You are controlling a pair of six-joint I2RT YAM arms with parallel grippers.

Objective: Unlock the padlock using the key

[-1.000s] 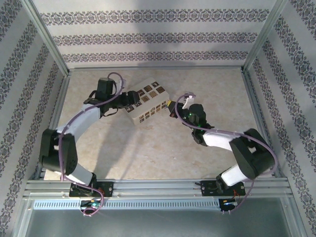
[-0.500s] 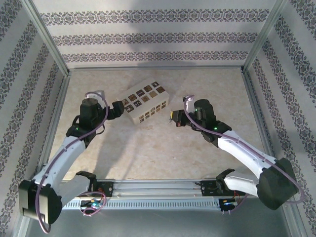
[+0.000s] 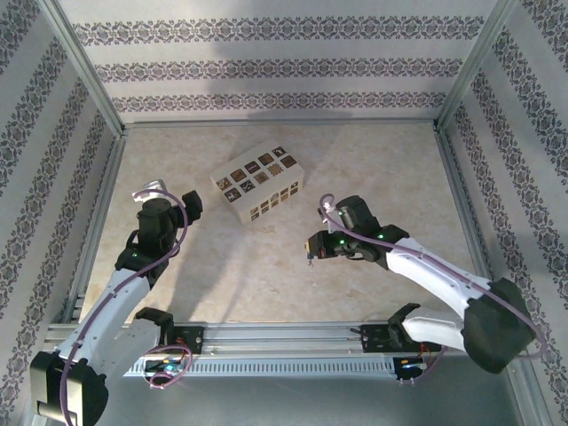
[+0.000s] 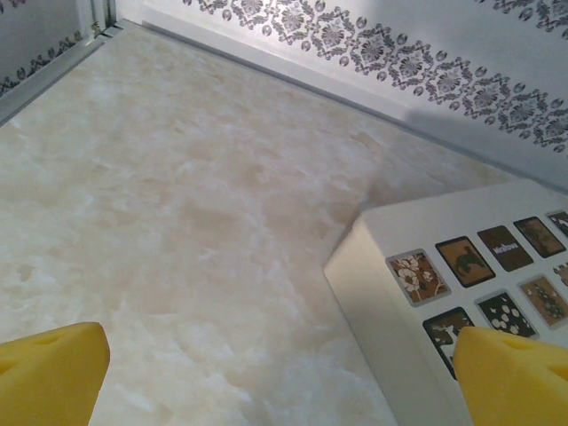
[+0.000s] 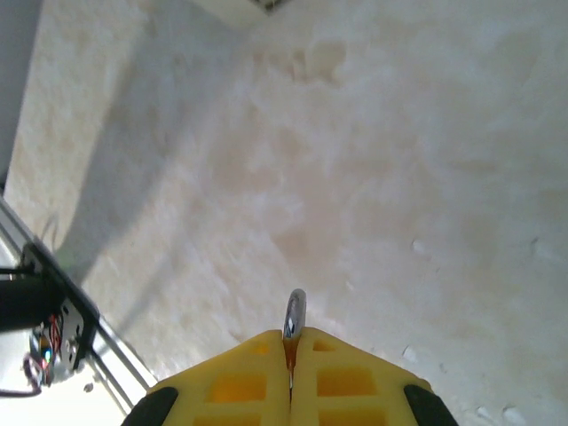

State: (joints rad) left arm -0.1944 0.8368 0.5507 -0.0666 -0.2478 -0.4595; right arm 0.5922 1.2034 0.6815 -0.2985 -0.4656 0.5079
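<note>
My right gripper (image 5: 291,335) is shut on a thin silver metal piece, apparently the key (image 5: 295,312), whose rounded end sticks out edge-on between the yellow fingers. In the top view this gripper (image 3: 312,248) hangs over bare table right of centre, with the key (image 3: 308,258) pointing down. My left gripper (image 3: 191,204) is open and empty, left of the white box; its yellow fingertips (image 4: 53,373) stand wide apart. The padlock is out of view.
A white box (image 3: 259,185) with several dark picture tiles sits at the back centre of the marbled table (image 3: 266,266); its near corner (image 4: 382,293) is close to my left gripper. Patterned walls and metal rails (image 3: 284,342) enclose the table.
Both arms have drawn back from the box: the left gripper moved left and nearer, the right gripper moved nearer and lower, still holding the key.
</note>
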